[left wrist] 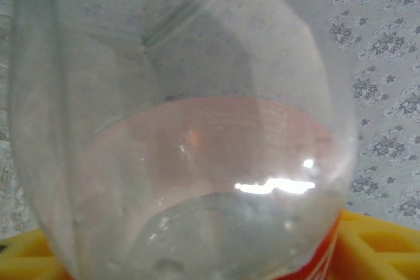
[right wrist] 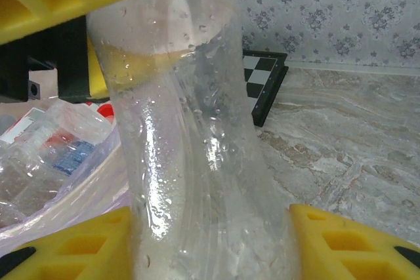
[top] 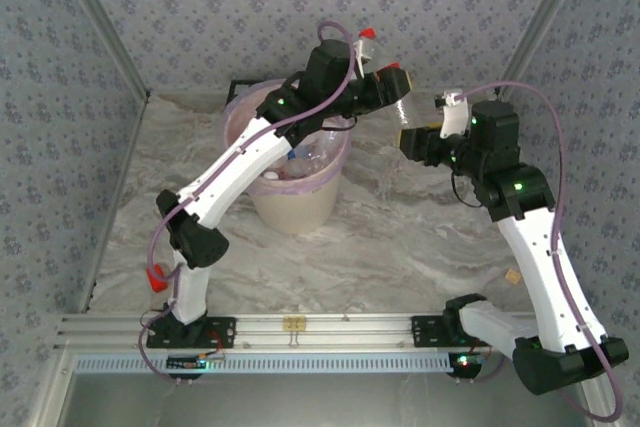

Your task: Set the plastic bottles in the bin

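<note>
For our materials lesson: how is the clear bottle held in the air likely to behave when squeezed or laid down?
The clear bottle probably flexes easily: its wall looks dented at the waist. Likely light: only droplets show inside. Its round body may roll if laid on the table.

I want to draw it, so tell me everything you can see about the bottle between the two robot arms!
The bottle is clear, thin plastic, pinched in at the middle, with little drops clinging to it. The left wrist view shows a red label on it. It is up in the air beside the bin, not touching the table. The right gripper squeezes one end between yellow fingers. The left gripper sits around the other end; how tightly is unclear.
</note>
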Motion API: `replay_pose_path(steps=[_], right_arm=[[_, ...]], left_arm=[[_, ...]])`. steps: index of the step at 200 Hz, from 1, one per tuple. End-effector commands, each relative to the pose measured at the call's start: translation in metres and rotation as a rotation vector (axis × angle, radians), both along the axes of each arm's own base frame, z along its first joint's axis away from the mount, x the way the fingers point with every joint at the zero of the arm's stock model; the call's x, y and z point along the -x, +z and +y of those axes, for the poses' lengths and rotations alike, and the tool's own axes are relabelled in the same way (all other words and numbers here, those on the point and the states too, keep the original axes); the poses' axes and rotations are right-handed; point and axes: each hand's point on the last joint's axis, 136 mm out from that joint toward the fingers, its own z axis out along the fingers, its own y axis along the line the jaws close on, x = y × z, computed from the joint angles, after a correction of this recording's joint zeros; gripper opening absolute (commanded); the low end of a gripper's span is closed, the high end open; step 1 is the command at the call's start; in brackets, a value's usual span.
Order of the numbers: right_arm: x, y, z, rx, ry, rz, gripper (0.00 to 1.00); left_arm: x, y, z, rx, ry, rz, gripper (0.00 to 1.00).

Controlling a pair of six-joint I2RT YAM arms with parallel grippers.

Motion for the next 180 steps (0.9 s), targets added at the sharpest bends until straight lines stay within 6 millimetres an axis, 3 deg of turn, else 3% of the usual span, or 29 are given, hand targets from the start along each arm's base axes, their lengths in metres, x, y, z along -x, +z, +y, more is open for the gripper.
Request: replay_pose_path(steps=[1, 27, 67, 114, 149, 180], right_arm=[[-0.002, 0.006, 0.0, -0.011, -0.014, -0.023, 0.0], [-0.002, 0.005, 0.002, -0.011, -0.007, -0.019, 0.02], [-0.001, 0.013, 0.0, 0.007, -0.009, -0.051, 1.0], [-0.01, -0.004, -0.014, 0.082, -0.043, -0.028, 1.0], [-0.019, -0.019, -0.014, 0.077, -0.027, 0.027, 1.0], [-0.025, -0.029, -0.012, 0.073, -0.013, 0.052, 1.0]], left_arm=[[0.009, 0.024, 0.008, 0.028, 0.004, -0.046, 0.6], [0.008, 0.025, 0.01, 0.027, 0.007, -0.05, 0.54], [0.004, 0.043, 0.039, 0.017, 0.04, -0.086, 0.42], [0.022, 0.058, 0.116, -0.13, 0.059, -0.094, 0.32], [0.048, 0.05, 0.184, -0.224, 0.086, 0.001, 0.26], [0.06, 0.036, 0.224, -0.297, 0.123, 0.052, 0.24]])
